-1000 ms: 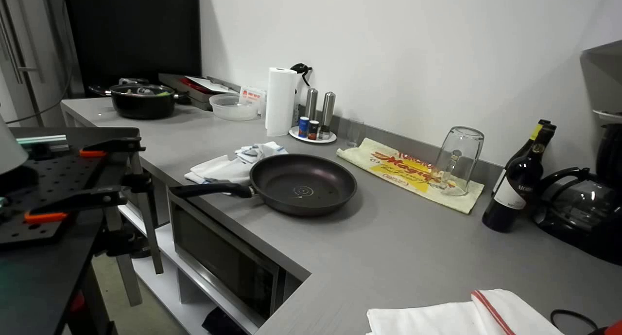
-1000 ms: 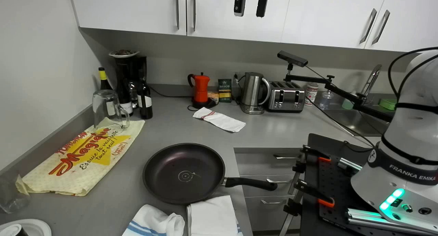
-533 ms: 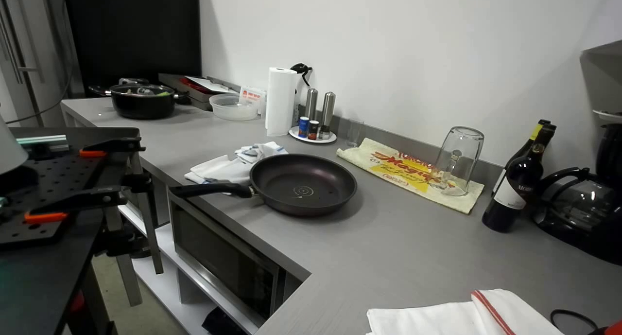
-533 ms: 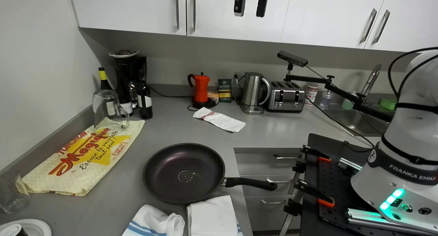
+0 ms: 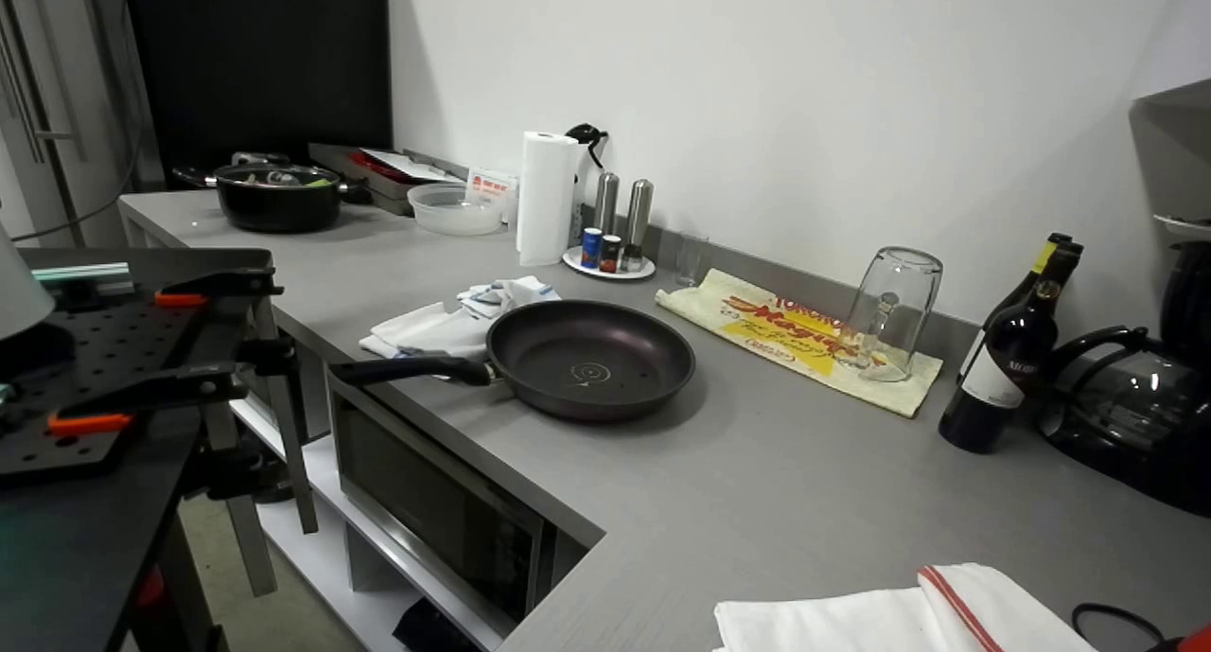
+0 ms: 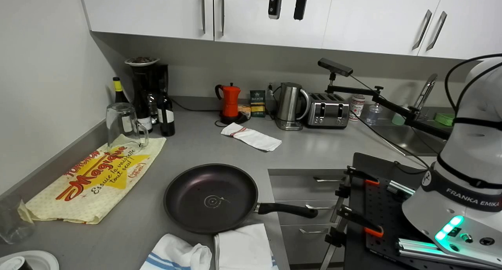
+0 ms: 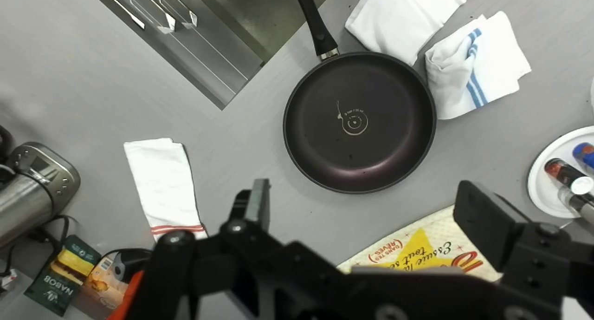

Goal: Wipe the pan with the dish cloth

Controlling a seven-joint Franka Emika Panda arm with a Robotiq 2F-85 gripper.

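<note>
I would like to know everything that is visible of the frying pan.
The frying pan is round, shallow and dark, with a purplish sheen, a circular mark and small specks inside. It sits upright on the grey counter; its black handle, joined by a metallic collar, overhangs the edge. Two white cloths lie close beside it; contact is unclear. Nothing grips it.

Dark pan upright; 2 white cloths just beside.

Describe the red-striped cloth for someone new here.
On the counter, find the pan. In an exterior view, the white cloth lies folded between it and the steel kettle. Its stripes are red; the two cloths by the pan have blue ones.
</note>
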